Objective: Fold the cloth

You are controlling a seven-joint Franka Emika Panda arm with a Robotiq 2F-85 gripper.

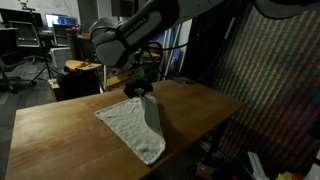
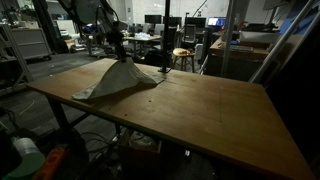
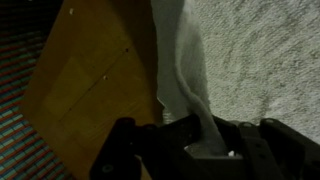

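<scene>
Gripper (image 3: 190,145), seemingly pinching raised cloth (image 3: 185,70) corner, hangs from bent arm (image 1: 130,35) above table (image 1: 60,125).

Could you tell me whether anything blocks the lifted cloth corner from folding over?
Nothing visible does: the gripper holds a raised corner of the cloth, and no other object shows on the cloth.

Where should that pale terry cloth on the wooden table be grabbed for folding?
Pinch a corner from above, as the gripper does now: the pale terry cloth lies mostly flat on the wooden table, so a thin corner lifts easily and the rest drapes behind.
</scene>
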